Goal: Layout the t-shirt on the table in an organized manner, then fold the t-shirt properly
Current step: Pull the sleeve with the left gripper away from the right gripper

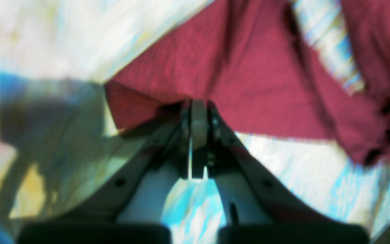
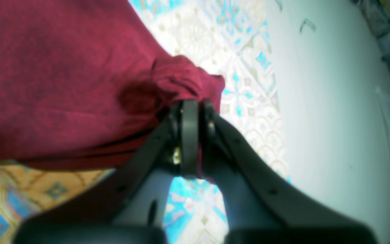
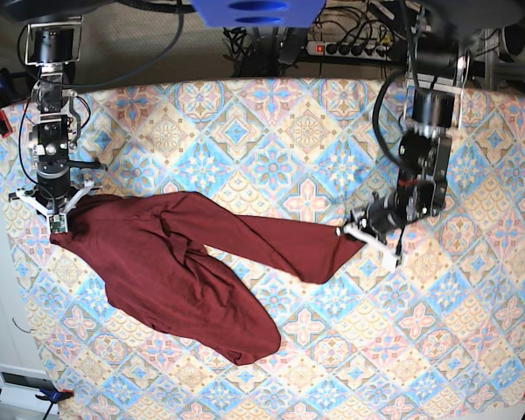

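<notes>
The dark red t-shirt [image 3: 184,262] lies stretched across the left and middle of the table [image 3: 437,332], with wrinkles and a lobe hanging toward the front. My left gripper [image 3: 357,234] is shut on the t-shirt's right tip; in the left wrist view its jaws [image 1: 198,108] pinch the maroon fabric [image 1: 249,78] at an edge. My right gripper [image 3: 61,214] is shut on the t-shirt's left corner near the table's left edge. In the right wrist view its closed fingers [image 2: 190,135] clamp a bunched fold of the cloth [image 2: 63,78].
The patterned tablecloth covers the whole table. The table's left edge and the pale floor [image 2: 333,101] lie just beside the right gripper. Cables and a power strip [image 3: 359,45] run behind the table's far edge.
</notes>
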You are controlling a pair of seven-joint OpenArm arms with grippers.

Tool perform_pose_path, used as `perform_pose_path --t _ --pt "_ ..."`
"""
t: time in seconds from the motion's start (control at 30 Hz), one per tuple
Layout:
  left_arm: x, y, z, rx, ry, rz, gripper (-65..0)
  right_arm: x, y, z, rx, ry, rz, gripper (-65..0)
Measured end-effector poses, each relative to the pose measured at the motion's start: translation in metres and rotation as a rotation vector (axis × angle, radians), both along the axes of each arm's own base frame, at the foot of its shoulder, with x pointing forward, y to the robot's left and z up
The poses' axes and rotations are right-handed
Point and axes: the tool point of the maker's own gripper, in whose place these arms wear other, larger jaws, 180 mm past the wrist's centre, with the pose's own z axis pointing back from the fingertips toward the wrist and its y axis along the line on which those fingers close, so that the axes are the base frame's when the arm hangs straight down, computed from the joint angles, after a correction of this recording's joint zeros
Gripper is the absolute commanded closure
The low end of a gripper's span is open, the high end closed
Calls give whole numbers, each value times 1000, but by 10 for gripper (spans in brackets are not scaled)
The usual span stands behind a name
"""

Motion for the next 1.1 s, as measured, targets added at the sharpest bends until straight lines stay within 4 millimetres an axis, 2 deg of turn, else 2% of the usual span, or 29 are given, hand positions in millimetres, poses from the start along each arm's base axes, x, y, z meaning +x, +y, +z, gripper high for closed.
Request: perform_pose_path --t 0.2,0.37,0.43,0.53,0.6,0.77,0.93,1.03,1.1 --pt "-60 11 19 73 -68 -98 0 -1 -6 1 4 1 -17 -11" --pt "-114 32 36 127 -75 -108 0 -9 -46 10 -9 -24 -127 -11" --pt "-131 39 43 147 -73 -117 0 -17 -61 5 -6 -13 -169 -11" --pt "-156 47 48 183 -50 -141 0 -29 -76 0 -7 8 -221 -11" --pt "-171 47 49 194 -36 -164 0 -32 -77 -1 -8 3 -216 -11" --pt "-212 49 33 201 74 -197 0 -45 -78 -11 -11 41 -221 -11" --pt "-233 50 26 200 125 -206 0 -50 -79 -16 -8 59 -227 -11" --pt "-247 53 22 210 167 -232 0 -60 -96 -17 2 56 -281 -11" --pt "-246 54 23 217 166 -235 0 -69 -109 -15 -2 55 -325 -11"
